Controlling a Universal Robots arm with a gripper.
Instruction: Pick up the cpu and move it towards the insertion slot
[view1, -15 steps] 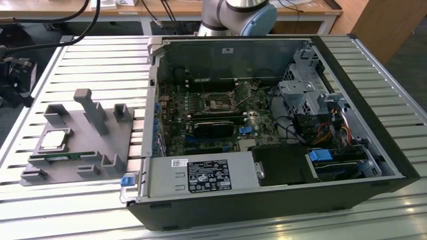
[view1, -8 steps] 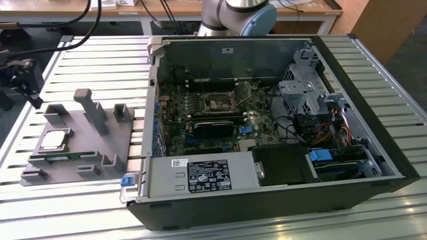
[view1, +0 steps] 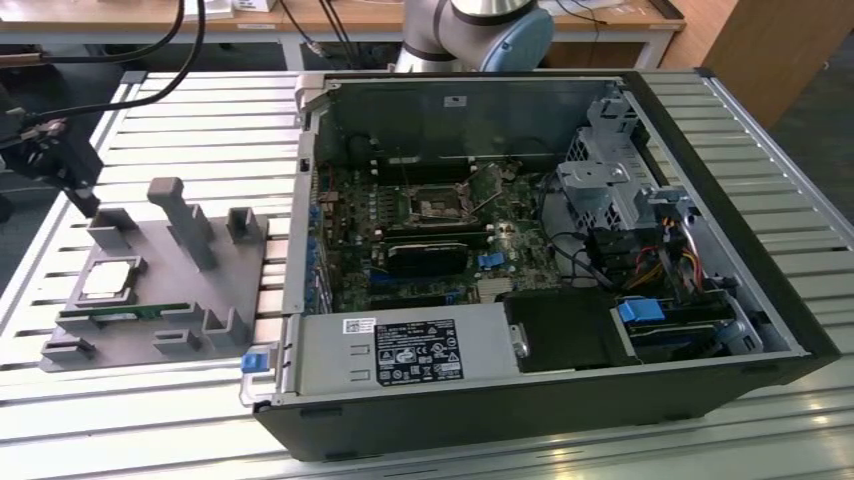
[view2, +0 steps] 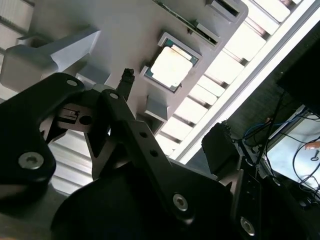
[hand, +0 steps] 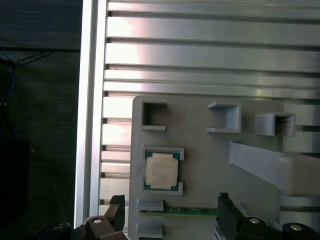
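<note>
Cpu (view2: 171, 65): flat, with a pale silvery top; lies in a shallow square recess of the grey tray (view2: 110, 25); nothing touches it
Gripper (view2: 173, 104): black linkage in the foreground; its two fingers stand wide apart and hold nothing; one slim fingertip (view2: 127, 76) is near the cpu, not touching it
Long grey upright (view2: 50, 52): rises from the tray, beside the linkage
Table (view2: 220, 80): pale metal slats under the tray
Cables (view2: 270, 127): blue and dark; beyond the table's edge
</note>
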